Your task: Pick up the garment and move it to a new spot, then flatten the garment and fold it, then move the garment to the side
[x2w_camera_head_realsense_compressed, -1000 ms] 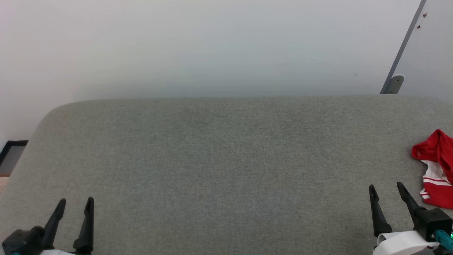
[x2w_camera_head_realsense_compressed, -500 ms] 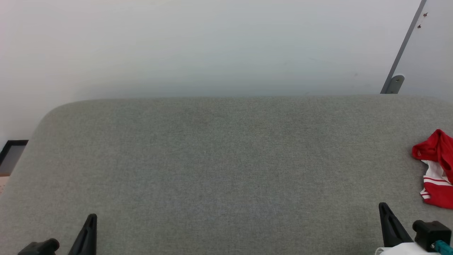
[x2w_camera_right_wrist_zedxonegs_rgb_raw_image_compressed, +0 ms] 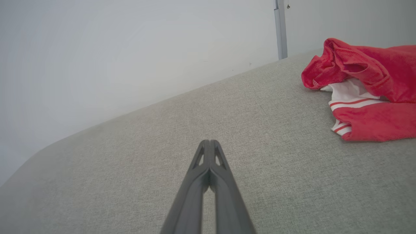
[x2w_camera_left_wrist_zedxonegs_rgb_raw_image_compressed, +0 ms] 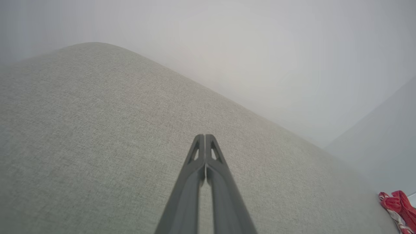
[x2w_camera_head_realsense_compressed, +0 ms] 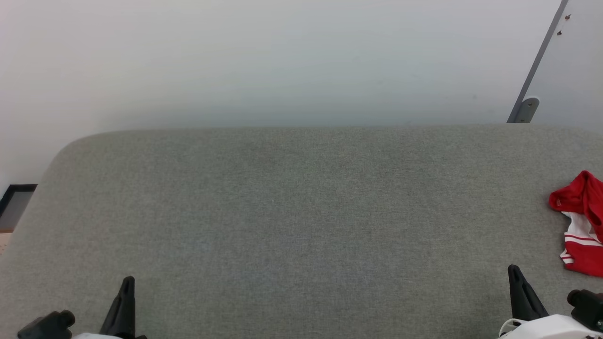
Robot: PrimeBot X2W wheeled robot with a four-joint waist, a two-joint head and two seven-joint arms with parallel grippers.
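Presently, a plain pale wall (x2w_camera_head_realsense_compressed: pixel 282 61) stands behind a padded grey fabric surface (x2w_camera_head_realsense_compressed: pixel 301 212). The garment (x2w_camera_right_wrist_zedxonegs_rgb_raw_image_compressed: pixel 367 87) lies crumpled in a red heap at the far right of that surface, with a white, red-striped sleeve showing. The right end effector (x2w_camera_right_wrist_zedxonegs_rgb_raw_image_compressed: pixel 210 142) is closed, fingertips pressed together on nothing, near the garment but apart from it. The left end effector (x2w_camera_left_wrist_zedxonegs_rgb_raw_image_compressed: pixel 205 136) is likewise closed and empty, low at the left side, well apart from the garment.
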